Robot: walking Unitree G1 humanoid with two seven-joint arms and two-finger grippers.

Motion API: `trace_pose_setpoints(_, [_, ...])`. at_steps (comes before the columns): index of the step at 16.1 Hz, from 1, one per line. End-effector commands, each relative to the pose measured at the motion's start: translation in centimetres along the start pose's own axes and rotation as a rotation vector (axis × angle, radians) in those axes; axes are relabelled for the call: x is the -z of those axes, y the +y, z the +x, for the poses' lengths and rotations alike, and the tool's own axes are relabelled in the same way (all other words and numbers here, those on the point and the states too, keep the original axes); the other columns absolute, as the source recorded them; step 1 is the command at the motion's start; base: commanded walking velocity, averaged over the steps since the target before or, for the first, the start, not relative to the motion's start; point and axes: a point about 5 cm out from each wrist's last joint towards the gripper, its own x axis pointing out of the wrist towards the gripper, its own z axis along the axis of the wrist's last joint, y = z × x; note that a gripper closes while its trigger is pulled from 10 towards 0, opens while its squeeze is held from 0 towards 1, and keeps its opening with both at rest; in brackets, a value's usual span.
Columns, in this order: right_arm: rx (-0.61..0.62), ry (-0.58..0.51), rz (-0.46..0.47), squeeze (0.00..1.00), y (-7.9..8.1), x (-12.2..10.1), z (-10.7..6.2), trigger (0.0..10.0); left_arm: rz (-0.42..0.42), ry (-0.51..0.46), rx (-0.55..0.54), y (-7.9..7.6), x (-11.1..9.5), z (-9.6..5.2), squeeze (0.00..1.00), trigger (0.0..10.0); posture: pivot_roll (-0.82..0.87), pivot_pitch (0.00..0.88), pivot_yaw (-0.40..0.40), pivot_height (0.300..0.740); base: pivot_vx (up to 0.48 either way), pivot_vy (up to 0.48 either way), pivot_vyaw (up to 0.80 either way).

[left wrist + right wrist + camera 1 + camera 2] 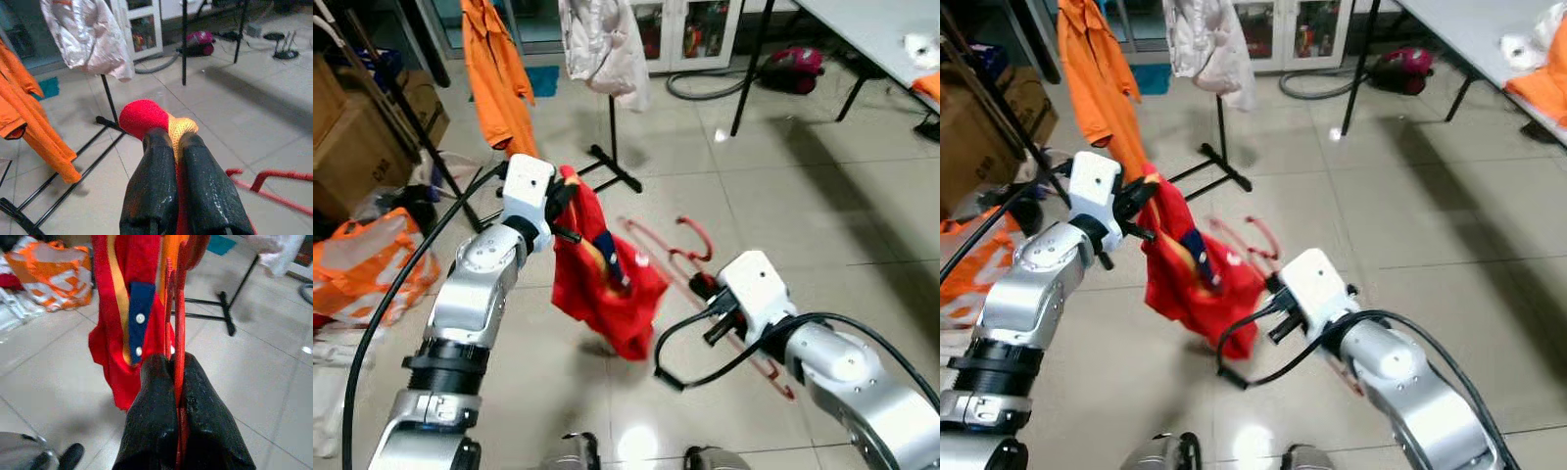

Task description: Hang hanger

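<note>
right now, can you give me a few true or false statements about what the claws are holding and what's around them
1. The left claw is shut on the red garment. True.
2. The right claw is open and holds nothing. False: its fingers are closed on the red hanger.
3. The red garment lies flat on the floor. False: it hangs in the air from the left claw.
4. An orange garment hangs on the black rack behind the arms. True.
5. A pale garment hangs on the rack too. True.
6. The red garment has a green patch. False: the patch is blue with white snaps.
</note>
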Motion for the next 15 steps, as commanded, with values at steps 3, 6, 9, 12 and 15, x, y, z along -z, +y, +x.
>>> trace_pose_setpoints(3, [-0.056,0.007,-0.012,0.00,1.0,-0.2,-0.6,10.0,0.008,-0.059,-0.031,0.3,-1.2,0.4,0.00,10.0,-0.03,0.125,0.108,0.740,0.000,0.000,0.00])
trace_pose_setpoints(6, [-0.146,0.087,-0.041,0.00,2.1,0.5,-1.0,10.0,0.005,-0.067,-0.031,0.1,-1.5,0.6,0.00,10.0,-0.03,0.122,0.104,0.740,0.000,0.000,0.00])
trace_pose_setpoints(9, [-0.167,0.156,-0.068,0.00,2.9,1.7,-1.1,10.0,0.007,-0.071,-0.032,0.3,-1.7,0.5,0.00,10.0,-0.02,0.118,0.104,0.740,0.000,0.000,0.00])
trace_pose_setpoints(12, [-0.112,0.202,-0.062,0.00,2.7,2.2,-0.8,10.0,0.003,-0.070,-0.014,0.0,-2.0,0.4,0.00,10.0,-0.02,0.118,0.114,0.740,0.000,0.000,0.00])
trace_pose_setpoints(15, [-0.100,0.217,-0.053,0.00,3.0,2.4,-0.4,10.0,-0.009,-0.077,-0.005,-0.3,-2.4,0.5,0.00,10.0,-0.01,0.120,0.119,0.740,0.000,0.000,0.00])
